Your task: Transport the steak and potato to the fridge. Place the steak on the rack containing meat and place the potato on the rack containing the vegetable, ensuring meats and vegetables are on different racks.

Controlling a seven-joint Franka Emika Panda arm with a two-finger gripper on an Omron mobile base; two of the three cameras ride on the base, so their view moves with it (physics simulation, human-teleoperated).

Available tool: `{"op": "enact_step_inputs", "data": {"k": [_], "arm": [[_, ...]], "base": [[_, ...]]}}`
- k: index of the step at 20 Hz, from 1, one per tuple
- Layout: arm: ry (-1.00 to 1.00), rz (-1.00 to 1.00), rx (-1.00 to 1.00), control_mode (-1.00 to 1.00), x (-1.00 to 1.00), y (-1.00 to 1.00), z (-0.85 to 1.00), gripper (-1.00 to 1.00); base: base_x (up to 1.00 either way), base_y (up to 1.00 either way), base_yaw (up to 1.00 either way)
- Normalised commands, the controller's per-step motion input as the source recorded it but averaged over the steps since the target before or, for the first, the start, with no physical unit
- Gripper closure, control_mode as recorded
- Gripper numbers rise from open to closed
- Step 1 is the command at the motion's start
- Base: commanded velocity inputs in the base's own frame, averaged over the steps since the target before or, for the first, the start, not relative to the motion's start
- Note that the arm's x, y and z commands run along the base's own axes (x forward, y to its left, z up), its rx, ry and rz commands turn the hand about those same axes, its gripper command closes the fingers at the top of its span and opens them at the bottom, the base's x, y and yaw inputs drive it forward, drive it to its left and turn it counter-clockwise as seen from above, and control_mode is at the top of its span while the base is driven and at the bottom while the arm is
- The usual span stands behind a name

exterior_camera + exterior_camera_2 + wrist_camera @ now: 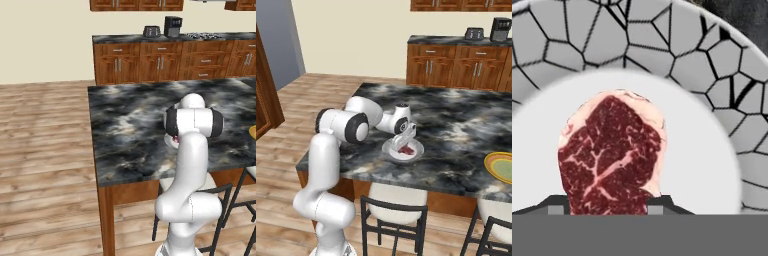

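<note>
1. Nearest to us, two dark-framed stools [393, 210] with pale seats stand tucked under the near edge of the island counter [456, 125], whose top is dark marbled stone on a brown wood base.
2. On the near part of that top, we see a white plate [402, 150] with a crackle-patterned rim, and the steak [609, 152] lies on its plain centre, red with pale marbling and a pale fat edge.
3. Our gripper [407, 136] reaches down onto the plate from the left, and in the hand view the two dark fingertips [557, 207] sit on either side of the steak's near end, clenched on the meat.
4. Further right along the counter, a yellow plate [501, 167] with green and orange rings lies at the right edge, well apart from the white one.
5. Beyond the island, wood floor leads to brown cabinets [456, 65] on the far wall, with a toaster [474, 33] and a coffee machine [500, 29] on their dark top.
</note>
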Motion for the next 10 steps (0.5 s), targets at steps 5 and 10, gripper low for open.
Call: {"op": "enact_step_inputs", "data": {"k": [5,10], "arm": [[-0.14,0.01,0.00,-1.00,-0.03,0.00,-0.08,-1.00],[0.00,0.04,0.00,-1.00,0.20,-0.09,-0.41,-1.00]], "base": [[0.00,0.00,0.00],[0.00,0.00,0.00]]}}
